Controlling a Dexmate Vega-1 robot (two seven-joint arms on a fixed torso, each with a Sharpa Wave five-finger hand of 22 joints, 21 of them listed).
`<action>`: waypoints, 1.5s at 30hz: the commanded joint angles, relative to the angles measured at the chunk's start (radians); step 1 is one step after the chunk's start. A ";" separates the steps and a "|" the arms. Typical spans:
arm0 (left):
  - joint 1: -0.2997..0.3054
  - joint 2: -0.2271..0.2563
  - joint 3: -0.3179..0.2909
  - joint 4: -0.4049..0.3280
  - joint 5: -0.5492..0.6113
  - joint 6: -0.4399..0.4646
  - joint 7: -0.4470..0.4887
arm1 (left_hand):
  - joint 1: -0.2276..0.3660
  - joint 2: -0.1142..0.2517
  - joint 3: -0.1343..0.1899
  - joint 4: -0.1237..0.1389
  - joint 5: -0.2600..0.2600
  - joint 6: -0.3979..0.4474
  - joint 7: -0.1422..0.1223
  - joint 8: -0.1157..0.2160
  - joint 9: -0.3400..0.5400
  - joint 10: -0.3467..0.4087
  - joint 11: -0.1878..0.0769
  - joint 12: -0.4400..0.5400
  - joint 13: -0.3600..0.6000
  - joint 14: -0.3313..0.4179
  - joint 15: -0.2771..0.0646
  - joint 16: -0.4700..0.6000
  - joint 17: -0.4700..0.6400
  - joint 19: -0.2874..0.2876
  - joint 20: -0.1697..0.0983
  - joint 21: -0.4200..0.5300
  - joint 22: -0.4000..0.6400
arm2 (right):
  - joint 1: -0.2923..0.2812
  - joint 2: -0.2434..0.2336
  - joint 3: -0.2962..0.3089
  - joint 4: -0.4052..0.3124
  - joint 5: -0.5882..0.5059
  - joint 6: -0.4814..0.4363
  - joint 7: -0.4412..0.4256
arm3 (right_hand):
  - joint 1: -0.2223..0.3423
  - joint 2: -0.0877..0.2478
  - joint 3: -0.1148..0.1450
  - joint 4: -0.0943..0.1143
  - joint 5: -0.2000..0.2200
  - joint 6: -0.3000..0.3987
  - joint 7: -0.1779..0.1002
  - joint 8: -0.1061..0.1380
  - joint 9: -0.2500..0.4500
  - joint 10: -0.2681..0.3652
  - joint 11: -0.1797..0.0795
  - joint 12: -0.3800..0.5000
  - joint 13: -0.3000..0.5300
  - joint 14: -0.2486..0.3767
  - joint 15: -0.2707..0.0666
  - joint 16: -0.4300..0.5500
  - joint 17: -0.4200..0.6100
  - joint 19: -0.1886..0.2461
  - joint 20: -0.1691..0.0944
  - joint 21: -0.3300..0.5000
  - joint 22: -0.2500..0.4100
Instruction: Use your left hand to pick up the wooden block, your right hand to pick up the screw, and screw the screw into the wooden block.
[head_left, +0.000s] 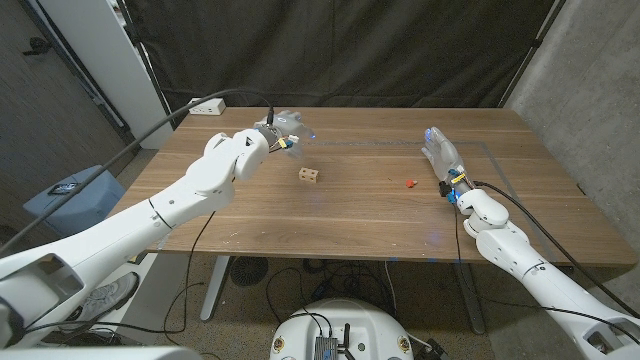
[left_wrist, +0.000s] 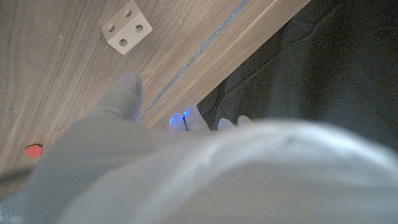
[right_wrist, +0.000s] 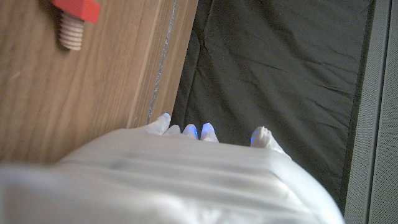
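A small pale wooden block (head_left: 309, 176) with round holes lies on the table near the middle; it also shows in the left wrist view as the block (left_wrist: 127, 27). A screw (head_left: 410, 184) with a red head lies to its right, seen close as the screw (right_wrist: 74, 18) with a pale threaded shank. My left hand (head_left: 281, 131) hovers behind and left of the block, fingers spread, holding nothing. My right hand (head_left: 441, 152) stands right of the screw, fingers apart, empty.
The wooden table (head_left: 350, 225) runs wide around both objects. A white power strip (head_left: 208, 107) lies at the back left corner. Dark curtain hangs behind the far edge. A blue bin (head_left: 65, 195) sits on the floor to the left.
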 joint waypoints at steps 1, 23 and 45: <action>-0.027 -0.069 0.028 0.052 0.108 -0.023 -0.096 | 0.001 -0.006 -0.009 -0.001 0.008 -0.001 -0.005 -0.004 0.002 0.000 -0.001 -0.001 0.004 -0.009 -0.006 -0.005 0.003 -0.010 0.004 0.001 0.004 | 0.012 0.010 -0.004 0.019 0.002 0.001 0.004 | -0.003 -0.003 0.005 0.000 0.005 -0.004 -0.001 0.006 0.005 0.000 -0.002 0.006 0.002 -0.009 -0.011 0.005 0.004 0.003 -0.044 0.007 0.003; -0.023 -0.101 0.036 0.113 0.091 -0.065 -0.118 | 0.007 -0.015 -0.031 -0.004 0.016 -0.023 0.004 -0.012 0.002 -0.008 -0.002 -0.009 0.004 -0.021 0.001 -0.003 0.003 -0.029 0.026 0.001 0.004 | 0.012 0.016 -0.012 0.017 -0.004 -0.005 -0.006 | -0.002 -0.003 0.006 -0.002 0.005 -0.004 -0.001 0.007 0.005 -0.002 0.000 0.006 0.002 -0.011 -0.004 0.005 0.004 0.002 -0.040 0.007 0.003; 0.046 -0.090 0.027 0.139 0.092 -0.027 0.016 | 0.003 -0.014 -0.056 0.000 0.025 -0.002 0.009 -0.004 0.002 0.007 -0.001 -0.005 0.004 -0.002 0.005 0.005 0.003 -0.025 0.029 0.007 0.004 | -0.013 0.011 -0.010 -0.010 -0.011 -0.012 -0.036 | -0.004 -0.004 0.006 -0.004 0.005 -0.006 0.000 0.007 0.005 -0.002 0.000 0.007 0.002 -0.012 -0.001 0.005 0.004 0.000 -0.037 0.006 0.003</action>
